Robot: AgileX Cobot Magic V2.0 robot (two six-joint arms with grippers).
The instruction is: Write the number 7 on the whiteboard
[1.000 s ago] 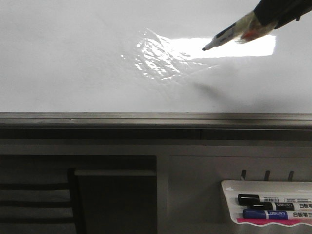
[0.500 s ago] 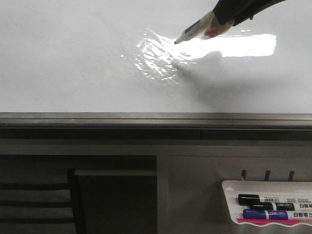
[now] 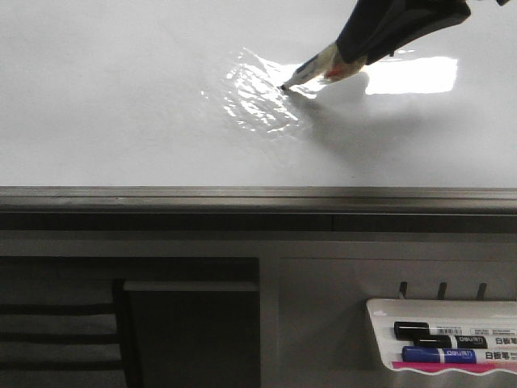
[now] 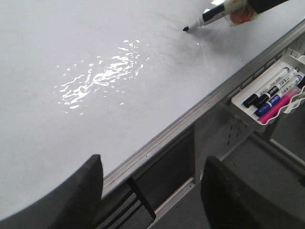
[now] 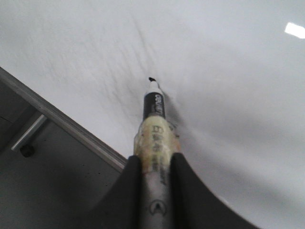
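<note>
Front view shows the right gripper (image 3: 355,58) pinching a marker (image 3: 311,74) low and slanted, so the tip meets the whiteboard (image 3: 121,97) at the wrinkled film patch (image 3: 254,93), well back from the grey edge rail (image 3: 242,196) along the board's near edge. That tilt suits drawing a stroke. No number 7 is visible yet; writing looks about to begin. The left gripper (image 4: 150,191) hangs over the near edge with fingers spread and empty, out of the way. Spare markers lie in a tray (image 3: 380,323) below the near right corner.
</note>
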